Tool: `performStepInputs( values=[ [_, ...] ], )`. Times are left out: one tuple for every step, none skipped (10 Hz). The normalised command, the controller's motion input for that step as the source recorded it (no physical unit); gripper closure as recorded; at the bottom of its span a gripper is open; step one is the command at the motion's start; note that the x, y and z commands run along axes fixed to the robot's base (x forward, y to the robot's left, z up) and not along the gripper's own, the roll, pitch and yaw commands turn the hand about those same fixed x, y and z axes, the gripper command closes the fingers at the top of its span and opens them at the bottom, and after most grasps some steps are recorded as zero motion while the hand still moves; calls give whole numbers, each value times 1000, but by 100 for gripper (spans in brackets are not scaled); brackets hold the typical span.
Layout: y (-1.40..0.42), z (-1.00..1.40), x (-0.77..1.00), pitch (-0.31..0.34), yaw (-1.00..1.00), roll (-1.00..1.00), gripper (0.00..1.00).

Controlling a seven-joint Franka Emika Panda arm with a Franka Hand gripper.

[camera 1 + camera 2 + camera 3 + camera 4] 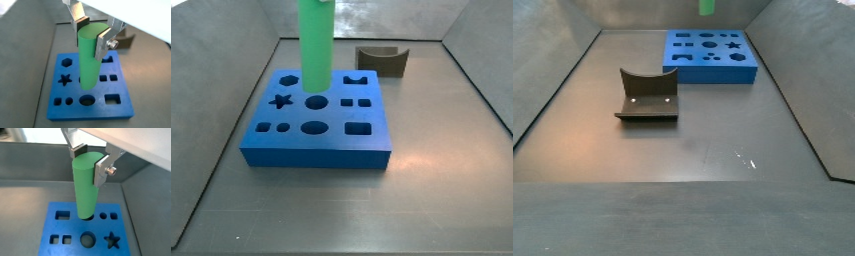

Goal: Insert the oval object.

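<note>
My gripper (92, 32) is shut on the top of the oval object (88, 60), a long bright green rod that hangs upright; both wrist views show it (85, 185). Its lower end hovers over the blue block (123, 107), a flat block with several shaped holes (hexagon, star, round, square, oval). In a side view the rod (314, 45) comes down over the far middle of the block (318, 150). In a side view only its tip (707, 7) shows, above the block (714, 72). The gripper is out of frame in both side views.
The dark grey curved fixture (381, 61) stands on the floor beside the block; it also shows in a side view (647, 95). Grey metal walls (225, 60) enclose the floor on all sides.
</note>
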Motion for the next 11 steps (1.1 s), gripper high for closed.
performStepInputs(
  values=[
    [-31,-186,0,0,-1000,0,100],
    [-11,-257,0,-14,-1000,0,100],
    [-9,-337,0,-33,-1000,-14,100],
    [-80,-326,0,-21,-1000,-21,100],
    [-209,-374,0,-80,-891,-34,100],
    [-377,-397,0,-129,-646,-79,100],
    [-340,-466,0,-57,-517,-141,100],
    [-100,-351,0,0,-489,-171,100],
    [100,-191,-31,0,-200,-10,100],
    [160,-160,0,0,-177,0,100],
    [106,-89,-23,0,-169,0,100]
  ],
)
